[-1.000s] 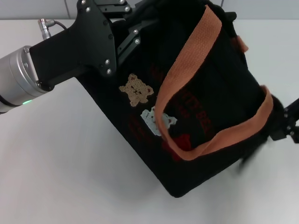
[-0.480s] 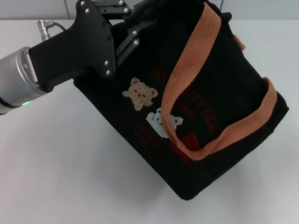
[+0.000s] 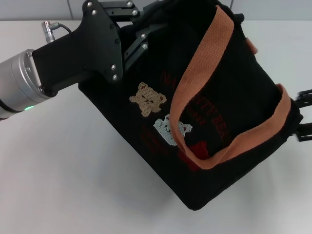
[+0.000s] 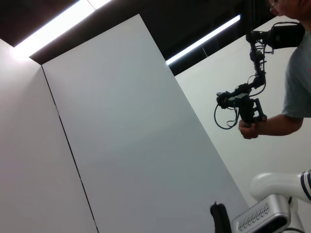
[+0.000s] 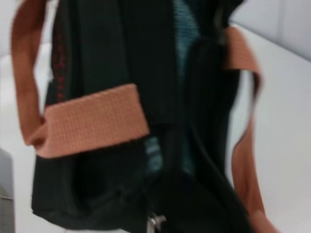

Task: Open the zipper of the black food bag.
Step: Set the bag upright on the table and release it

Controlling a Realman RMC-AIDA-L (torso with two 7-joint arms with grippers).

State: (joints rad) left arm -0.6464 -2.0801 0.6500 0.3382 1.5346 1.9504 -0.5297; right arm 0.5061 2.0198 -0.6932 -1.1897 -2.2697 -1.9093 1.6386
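The black food bag, with orange-brown handles and bear patches, hangs tilted above the white table. My left gripper is shut on its upper left corner and holds it up. At the bag's right end my right gripper peeks out at the picture's edge, its fingers apart with the bag's corner between them. In the right wrist view the bag's end fills the picture. Blue-green lining shows through a gap along the top, and the zipper's small silver pull hangs at the low end. The left wrist view shows none of these.
The white table spreads around and below the bag. One orange handle loops loosely across the bag's front. In the left wrist view are white wall panels and a person holding a device.
The bag has swung a little to the right and steadied. My right gripper, gone from view half a second ago, shows again at the bag's right end. The left gripper keeps its hold.
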